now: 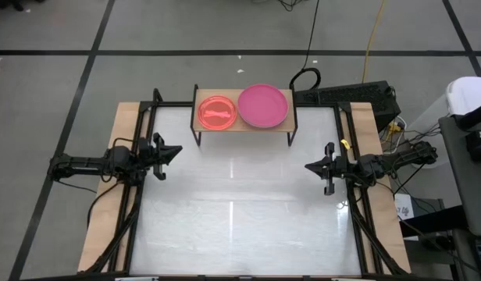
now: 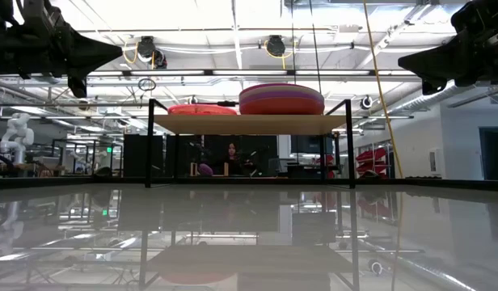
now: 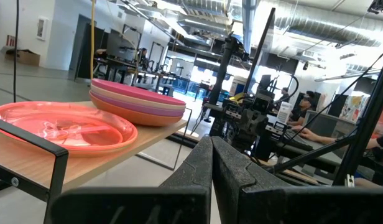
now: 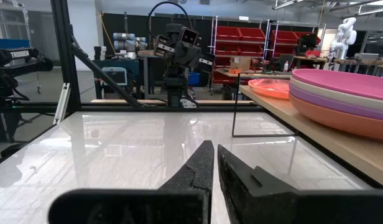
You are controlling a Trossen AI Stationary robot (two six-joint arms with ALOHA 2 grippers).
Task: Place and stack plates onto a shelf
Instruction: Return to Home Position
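Observation:
The light-wood shelf (image 1: 244,126) on black legs stands at the table's far edge. On its right half rests a stack of large plates (image 1: 262,105) with a magenta one on top; purple, beige and orange-red layers show beneath (image 4: 341,99). On its left half sits a stack of small translucent pink-orange divided plates (image 1: 216,112) (image 3: 61,127). My left gripper (image 1: 176,150) hovers shut above the table's left side, my right gripper (image 1: 308,166) shut above the right side. Both are raised and hold nothing (image 2: 111,52) (image 2: 407,61).
The white tabletop (image 1: 240,211) spreads in front of the shelf between both arms. Wooden side rails and black frame bars (image 1: 131,218) run along the table's left and right edges. Cables and a black box (image 1: 358,95) lie beyond the far right corner.

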